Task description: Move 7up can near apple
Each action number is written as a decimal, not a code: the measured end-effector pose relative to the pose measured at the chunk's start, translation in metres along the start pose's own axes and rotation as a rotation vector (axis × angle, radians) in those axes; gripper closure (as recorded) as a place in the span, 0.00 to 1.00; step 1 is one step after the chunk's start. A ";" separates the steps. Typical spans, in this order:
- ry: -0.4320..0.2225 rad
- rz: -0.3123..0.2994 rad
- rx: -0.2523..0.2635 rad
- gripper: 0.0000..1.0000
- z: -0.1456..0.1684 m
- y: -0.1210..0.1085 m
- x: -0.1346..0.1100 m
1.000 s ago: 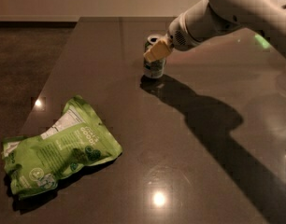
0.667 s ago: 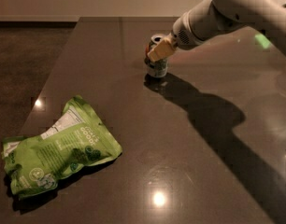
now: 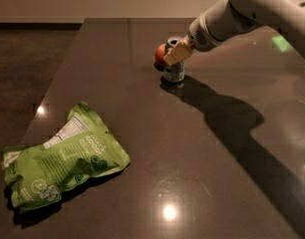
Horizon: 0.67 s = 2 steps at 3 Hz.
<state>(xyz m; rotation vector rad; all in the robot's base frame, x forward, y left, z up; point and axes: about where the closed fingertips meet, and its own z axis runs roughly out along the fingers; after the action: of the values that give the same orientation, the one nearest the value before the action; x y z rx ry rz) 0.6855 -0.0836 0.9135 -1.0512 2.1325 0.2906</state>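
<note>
The 7up can (image 3: pixel 173 72) stands upright on the dark table (image 3: pixel 202 148), far centre. Its silver top and green and white body show. The apple (image 3: pixel 160 55), red-orange, sits just behind and left of the can, almost touching it. My gripper (image 3: pixel 176 53) reaches in from the upper right on a white arm (image 3: pixel 242 14). It is at the can's top, with a tan finger (image 3: pixel 174 54) across the upper front of the can. It is starting to open at the can.
A flat green snack bag (image 3: pixel 63 161) lies near the table's front left corner. The table's left edge runs diagonally along the brown floor (image 3: pixel 28 68). The arm's shadow falls across the right half of the table.
The gripper and the can have shifted slightly to the right together. The apple, hidden behind the gripper before, now shows at the can's left. The bag has not moved.
</note>
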 end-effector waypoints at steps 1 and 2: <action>0.013 0.006 0.011 0.59 0.000 -0.009 0.003; 0.024 0.009 0.017 0.36 0.001 -0.016 0.005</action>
<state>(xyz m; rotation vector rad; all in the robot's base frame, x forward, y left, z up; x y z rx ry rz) 0.6959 -0.0964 0.9109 -1.0406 2.1572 0.2647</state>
